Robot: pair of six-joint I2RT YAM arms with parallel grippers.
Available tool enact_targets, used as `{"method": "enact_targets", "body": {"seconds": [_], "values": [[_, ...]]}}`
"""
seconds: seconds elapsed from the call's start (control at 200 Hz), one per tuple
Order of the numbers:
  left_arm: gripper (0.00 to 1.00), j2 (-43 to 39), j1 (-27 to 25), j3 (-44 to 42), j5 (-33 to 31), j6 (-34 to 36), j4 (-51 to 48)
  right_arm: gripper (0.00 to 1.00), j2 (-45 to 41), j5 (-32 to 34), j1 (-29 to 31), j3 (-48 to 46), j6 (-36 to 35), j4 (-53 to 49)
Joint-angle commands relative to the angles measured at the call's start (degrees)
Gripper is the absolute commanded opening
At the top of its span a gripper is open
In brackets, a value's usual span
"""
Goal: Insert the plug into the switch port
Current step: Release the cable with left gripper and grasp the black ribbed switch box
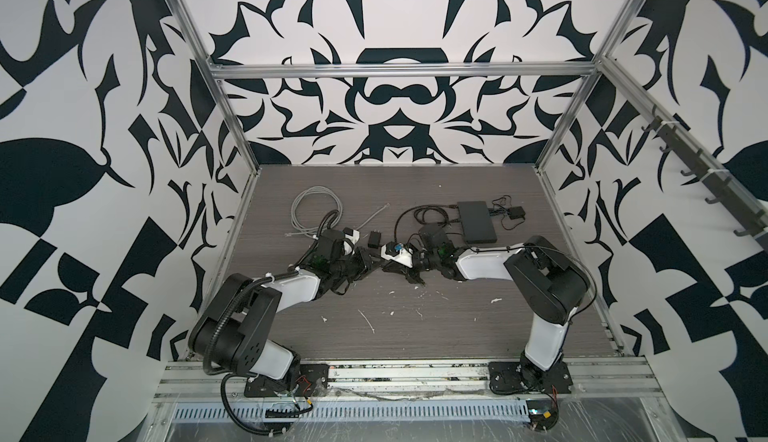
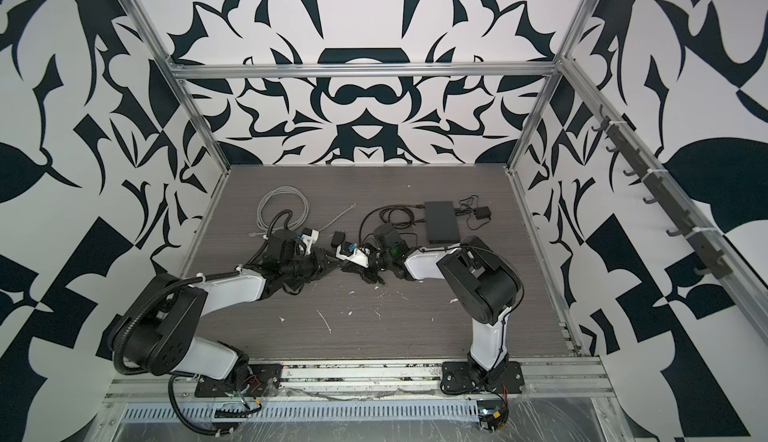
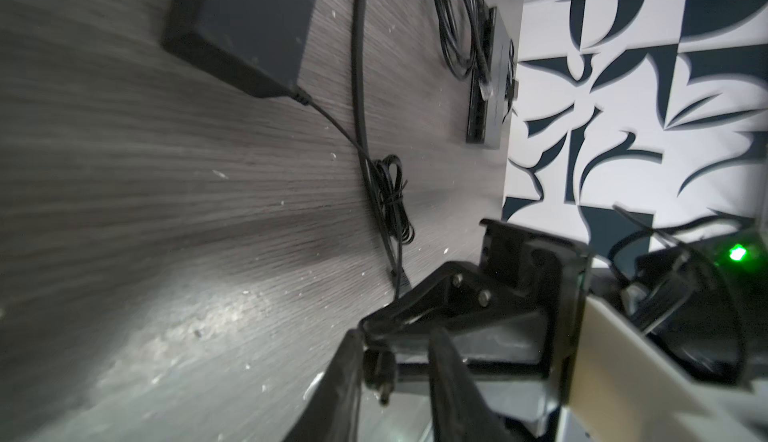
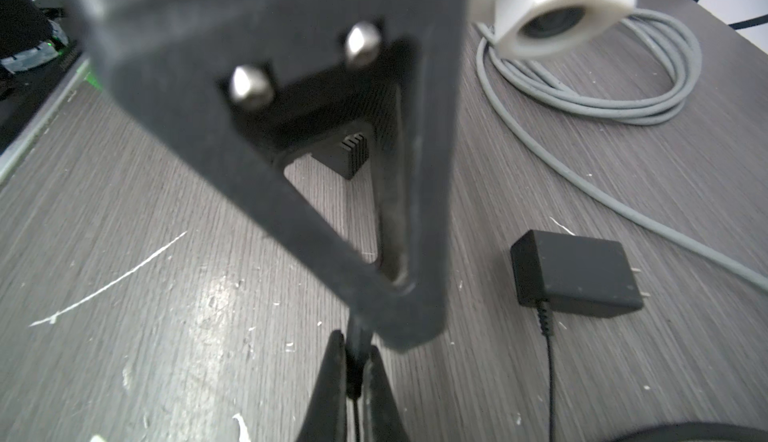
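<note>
The plug (image 3: 380, 377) is a small black barrel plug with a metal tip. It hangs between my left gripper's (image 3: 395, 352) fingers, against one of them, with a clear gap to the other, so the left gripper is open. My right gripper (image 4: 356, 346) is shut on the plug's black rear end (image 4: 355, 361), and its thin cord trails back between the fingers. Both grippers meet tip to tip at mid table in both top views (image 1: 380, 263) (image 2: 338, 264). The switch (image 1: 476, 222) (image 2: 441, 222) is a flat black box lying at the back right; its port edge (image 3: 484, 99) shows far off.
A black power adapter (image 4: 573, 278) (image 1: 375, 238) lies just behind the grippers. A larger black adapter (image 3: 249, 24) sits nearer the switch, with a tied cord bundle (image 3: 390, 195). A grey coiled cable (image 1: 316, 207) lies back left and a black coiled cable (image 1: 424, 213) beside the switch.
</note>
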Motion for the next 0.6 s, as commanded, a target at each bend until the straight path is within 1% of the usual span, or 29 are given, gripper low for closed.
{"method": "enact_targets", "body": {"seconds": [0.0,0.065,0.145,0.275,0.34,0.4,0.47,0.595], "values": [[0.45,-6.14,2.04,3.44,-9.9,3.72,-11.77,0.0,-0.47,-0.34,0.37,2.6,-1.4,-2.07],[0.5,-10.21,4.51,4.33,-14.8,4.94,-18.17,0.0,-0.15,0.09,0.42,3.31,-1.45,-3.16],[0.55,-15.5,7.46,4.72,-21.36,5.66,-25.06,0.0,0.43,1.36,0.63,4.39,-0.97,-3.85],[0.6,-21.5,10.85,3.33,-31.98,5.59,-33.92,0.0,2.87,7.25,2.5,9.62,1.8,-8.02],[0.63,-23.6,12.65,1.5,-35.71,4.83,-36.17,0.0,4.68,9.46,3.62,13.27,3.81,-11.12],[0.64,-24.56,14.99,-0.36,-37.21,3.92,-36.33,0.0,6.53,11.95,4.85,15.66,5.7,-11.71],[0.64,-24.22,17.58,-1.81,-37.76,3.21,-34.34,0.0,8.7,14.59,5.8,17.75,7.94,-11.66],[0.64,-21.24,19.43,-1.05,-37.47,3.57,-32.84,0.0,11.62,16.68,6.89,21.97,12.44,-11.77]]}}
